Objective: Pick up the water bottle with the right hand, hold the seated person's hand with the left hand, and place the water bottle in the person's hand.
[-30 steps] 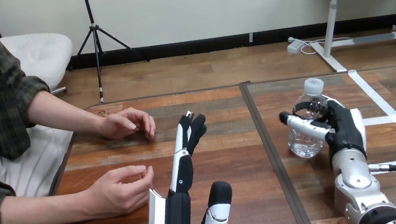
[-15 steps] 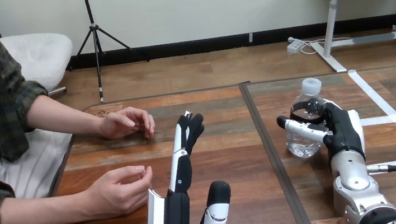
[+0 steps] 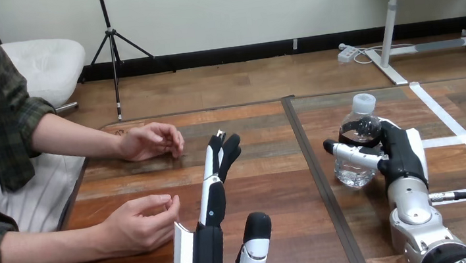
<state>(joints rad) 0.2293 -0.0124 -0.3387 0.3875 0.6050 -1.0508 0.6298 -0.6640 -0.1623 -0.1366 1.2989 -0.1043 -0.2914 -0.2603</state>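
A clear water bottle [image 3: 354, 132] with a white cap stands on the right half of the wooden table [image 3: 270, 187]. My right hand [image 3: 399, 151] is curled round its middle, thumb across the front. My left hand [image 3: 219, 192] stands edge-up at the centre with its fingers straight and the thumb raised, holding nothing. The person's nearer hand [image 3: 140, 223] rests loosely curled on the table just left of my left hand, apart from it. The person's farther hand [image 3: 150, 141] lies near the table's far left edge.
A dark seam [image 3: 319, 181] runs down the table between my two hands. White tape lines [image 3: 455, 129] mark the table's right side.
My right hand has carried the bottle a little to the left, toward the table's middle. The person's farther hand has lifted slightly. My left hand has stayed put.
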